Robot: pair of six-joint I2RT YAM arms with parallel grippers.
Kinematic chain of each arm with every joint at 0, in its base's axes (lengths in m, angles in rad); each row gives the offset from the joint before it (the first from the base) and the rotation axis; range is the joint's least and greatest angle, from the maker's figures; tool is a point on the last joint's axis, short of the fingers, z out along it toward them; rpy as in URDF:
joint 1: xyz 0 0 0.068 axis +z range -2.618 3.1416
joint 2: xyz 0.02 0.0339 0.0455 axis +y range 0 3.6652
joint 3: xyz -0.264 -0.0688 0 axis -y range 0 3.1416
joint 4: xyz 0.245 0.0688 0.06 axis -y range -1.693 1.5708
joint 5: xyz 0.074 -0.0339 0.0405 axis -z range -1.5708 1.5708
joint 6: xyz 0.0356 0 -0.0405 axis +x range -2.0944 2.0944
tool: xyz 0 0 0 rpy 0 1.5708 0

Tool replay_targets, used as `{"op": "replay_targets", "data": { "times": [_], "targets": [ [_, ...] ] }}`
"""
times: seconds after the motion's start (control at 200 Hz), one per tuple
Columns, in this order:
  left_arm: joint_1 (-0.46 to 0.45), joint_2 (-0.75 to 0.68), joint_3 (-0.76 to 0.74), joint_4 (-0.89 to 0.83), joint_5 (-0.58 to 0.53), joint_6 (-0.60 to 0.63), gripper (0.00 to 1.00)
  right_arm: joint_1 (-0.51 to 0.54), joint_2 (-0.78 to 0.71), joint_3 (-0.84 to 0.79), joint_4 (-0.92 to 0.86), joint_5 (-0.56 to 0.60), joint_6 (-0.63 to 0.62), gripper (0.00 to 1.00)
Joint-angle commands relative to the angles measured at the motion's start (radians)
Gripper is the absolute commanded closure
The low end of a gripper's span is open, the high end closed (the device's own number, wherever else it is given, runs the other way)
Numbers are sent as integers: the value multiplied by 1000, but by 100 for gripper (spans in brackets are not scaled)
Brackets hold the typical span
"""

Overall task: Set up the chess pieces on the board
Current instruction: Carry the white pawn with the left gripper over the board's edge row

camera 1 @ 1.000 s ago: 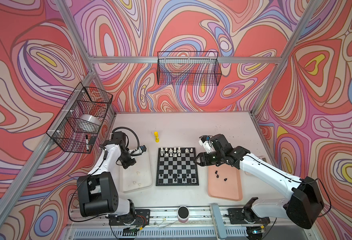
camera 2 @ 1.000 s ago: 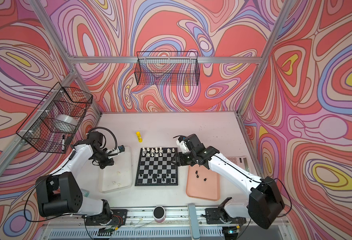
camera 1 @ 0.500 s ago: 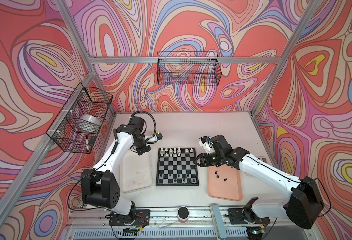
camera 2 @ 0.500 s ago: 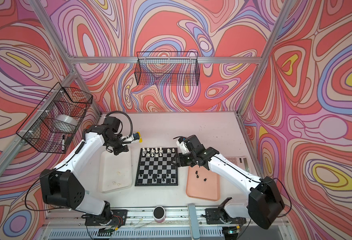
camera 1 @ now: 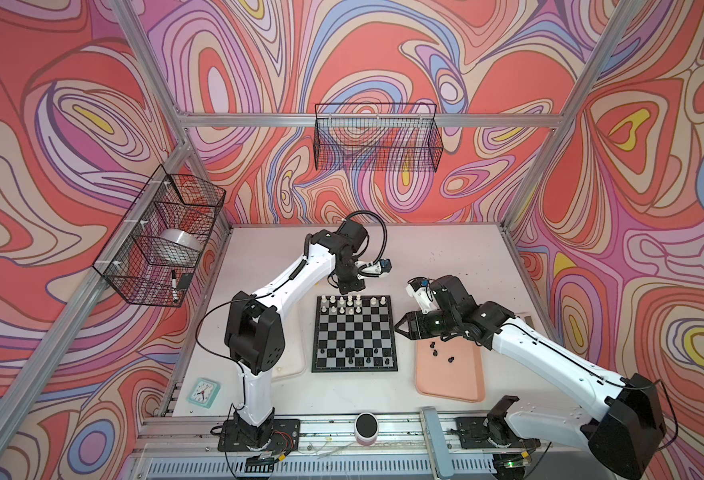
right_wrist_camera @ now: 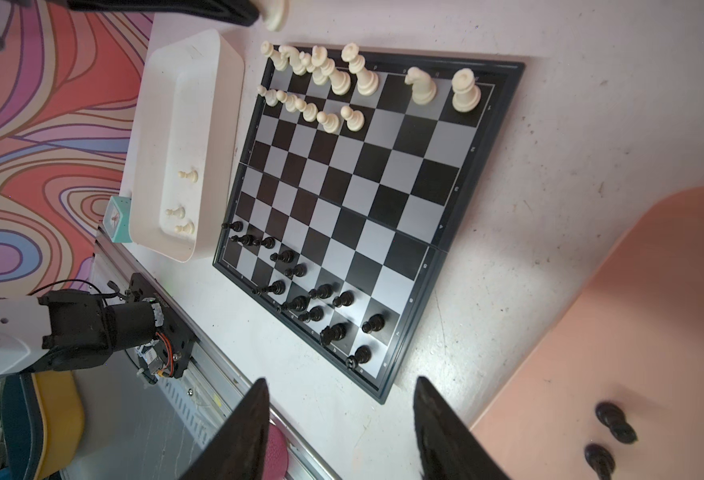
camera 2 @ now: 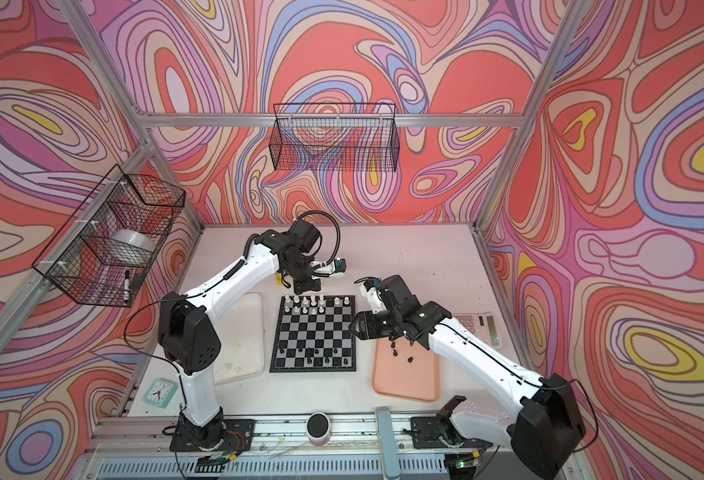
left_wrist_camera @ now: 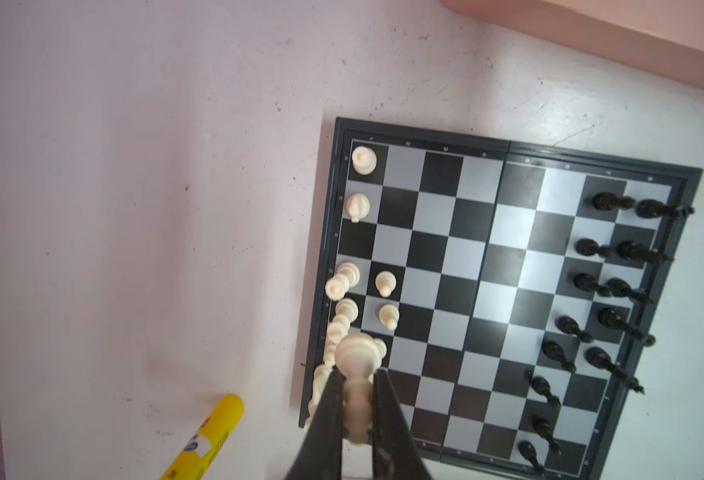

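Left hand pinching one cream piece, right hand spread wide, three black pieces on pink tray, one board

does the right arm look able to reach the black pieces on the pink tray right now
Probably yes: the right end effector hangs open and empty beside the pink tray, nothing covering the black pieces.
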Motion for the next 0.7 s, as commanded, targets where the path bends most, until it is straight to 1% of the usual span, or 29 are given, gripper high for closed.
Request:
{"op": "replay_targets", "data": {
  "times": [0.0,0.2,0.566,0.696],
  "targets": [
    [-9,61,54,-23,-17,-22,87,5,-41,-21,-38,27,14,43],
    [-30,115,70,7,-30,-27,87,5,-80,-35,-60,41,25,43],
    [-58,179,80,37,-62,-9,87,5,-75,-35,-64,43,23,43],
    [-66,197,82,37,-90,8,87,5,-72,-38,-63,43,23,43]
  ]
}}
